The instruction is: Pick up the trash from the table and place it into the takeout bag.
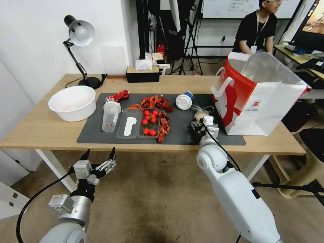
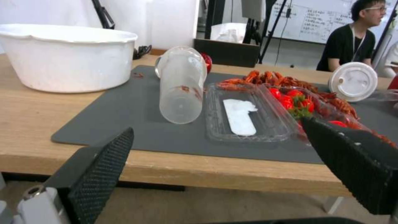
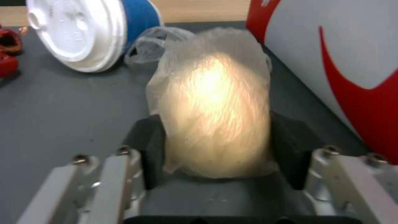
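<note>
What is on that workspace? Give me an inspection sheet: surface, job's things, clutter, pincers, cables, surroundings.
Surface: wooden table, dark grey mat.
Job's things: takeout bag upright, open; white-and-blue cup, clear lidded cup, crushed red can on the mat; white bowl beside it.
Clutter: crayfish shells, cherry tomatoes, clear tray, desk lamp, tissue box.
Pincers: right pincer closed on clear plastic bag; left pincer open, below the table edge.
Cables: black arm cable.
Surroundings: tripod.

takeout bag point(image 3: 331, 46) cut off by frame edge; crushed red can point(image 2: 206, 62) mostly hidden
</note>
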Robot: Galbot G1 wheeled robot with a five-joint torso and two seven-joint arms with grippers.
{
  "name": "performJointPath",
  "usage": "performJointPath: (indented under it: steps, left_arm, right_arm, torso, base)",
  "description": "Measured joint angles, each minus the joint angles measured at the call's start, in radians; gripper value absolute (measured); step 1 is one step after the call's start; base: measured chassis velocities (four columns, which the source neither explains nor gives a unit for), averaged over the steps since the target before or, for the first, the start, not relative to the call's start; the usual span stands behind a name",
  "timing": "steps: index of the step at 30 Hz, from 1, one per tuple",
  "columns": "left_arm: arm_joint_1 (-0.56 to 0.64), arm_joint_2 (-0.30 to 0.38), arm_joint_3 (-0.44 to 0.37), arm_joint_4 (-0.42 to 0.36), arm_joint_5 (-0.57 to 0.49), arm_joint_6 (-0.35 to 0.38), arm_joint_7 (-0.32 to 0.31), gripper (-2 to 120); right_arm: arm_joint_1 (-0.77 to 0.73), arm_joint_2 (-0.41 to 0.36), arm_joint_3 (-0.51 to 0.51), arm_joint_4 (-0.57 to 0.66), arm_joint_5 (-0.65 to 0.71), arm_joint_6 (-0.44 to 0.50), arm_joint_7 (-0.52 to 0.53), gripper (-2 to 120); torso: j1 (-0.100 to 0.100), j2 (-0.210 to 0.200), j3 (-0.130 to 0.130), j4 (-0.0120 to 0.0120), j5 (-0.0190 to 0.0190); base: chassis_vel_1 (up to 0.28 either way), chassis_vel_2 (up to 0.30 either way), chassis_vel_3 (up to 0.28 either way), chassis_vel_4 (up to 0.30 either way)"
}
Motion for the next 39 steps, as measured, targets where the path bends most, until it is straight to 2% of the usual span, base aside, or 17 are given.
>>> performJointPath:
  steps: [3, 4, 8, 10, 12, 13, 16, 22, 28, 30, 39]
  left_arm:
    - [0.000, -0.002, 0.003, 0.001, 0.001, -0.001, 0.000, 100]
    - [0.000, -0.002, 0.003, 0.001, 0.001, -0.001, 0.000, 100]
    - [0.001, -0.005, 0.003, 0.000, 0.004, -0.002, -0.001, 100]
    - [0.002, -0.005, 0.001, 0.000, 0.006, -0.002, 0.000, 100]
    - [0.004, -0.005, -0.003, -0.004, 0.008, -0.007, 0.007, 100]
    - [0.004, -0.005, -0.003, -0.004, 0.008, -0.007, 0.007, 100]
    - [0.007, -0.005, -0.007, -0.008, 0.008, -0.010, 0.011, 100]
    - [0.012, -0.009, -0.007, -0.011, 0.017, -0.011, 0.016, 100]
    - [0.016, -0.009, -0.008, -0.015, 0.020, -0.011, 0.016, 100]
    - [0.017, -0.009, -0.009, -0.015, 0.020, -0.011, 0.016, 100]
    - [0.021, -0.014, -0.010, -0.020, 0.020, -0.013, 0.015, 100]
  right_arm:
    - [-0.004, -0.011, 0.008, 0.002, 0.012, 0.026, -0.041, 39]
    - [-0.004, -0.011, 0.008, 0.002, 0.012, 0.026, -0.041, 39]
    - [-0.014, -0.019, 0.014, 0.010, -0.020, 0.071, -0.106, 21]
    - [-0.017, -0.023, 0.017, 0.016, -0.030, 0.081, -0.122, 18]
    - [-0.025, -0.042, 0.022, 0.044, -0.068, 0.124, -0.185, 12]
    - [-0.025, -0.042, 0.022, 0.044, -0.068, 0.124, -0.185, 12]
    - [-0.028, -0.085, 0.051, 0.109, -0.119, 0.178, -0.308, 7]
    - [-0.014, -0.152, 0.101, 0.211, -0.118, 0.232, -0.417, 7]
    - [0.046, -0.203, 0.162, 0.289, -0.020, 0.235, -0.389, 7]
    - [0.087, -0.235, 0.195, 0.307, 0.054, 0.206, -0.351, 7]
    - [0.169, -0.336, 0.257, 0.228, 0.164, 0.145, -0.254, 7]
  torso:
    - [0.000, 0.000, 0.000, -0.0001, 0.0001]
    - [0.000, 0.000, 0.000, -0.0001, 0.0001]
    - [0.000, 0.000, 0.000, 0.0000, 0.0002]
    - [0.000, 0.000, 0.000, 0.0000, 0.0002]
    - [0.000, 0.000, 0.000, 0.0000, 0.0003]
    - [0.000, 0.000, 0.000, 0.0000, 0.0003]
    - [0.000, 0.000, 0.000, -0.0001, 0.0001]
    - [0.000, 0.000, 0.000, -0.0001, 0.0002]
    - [0.000, 0.000, 0.000, 0.0001, 0.0002]
    - [0.000, 0.000, 0.000, 0.0000, 0.0001]
    - [0.000, 0.000, 0.000, -0.0001, 0.0002]
  base:
    - [0.000, 0.000, 0.000, 0.000]
    - [0.000, 0.000, 0.000, 0.000]
    - [0.000, 0.000, 0.000, 0.000]
    - [0.000, 0.000, 0.000, 0.000]
    - [0.000, 0.000, 0.000, 0.000]
    - [0.000, 0.000, 0.000, 0.000]
    - [0.000, 0.000, 0.000, 0.000]
    - [0.000, 0.000, 0.000, 0.000]
    - [0.000, 0.000, 0.000, 0.000]
    - [0.000, 0.000, 0.000, 0.000]
    - [0.000, 0.000, 0.000, 0.000]
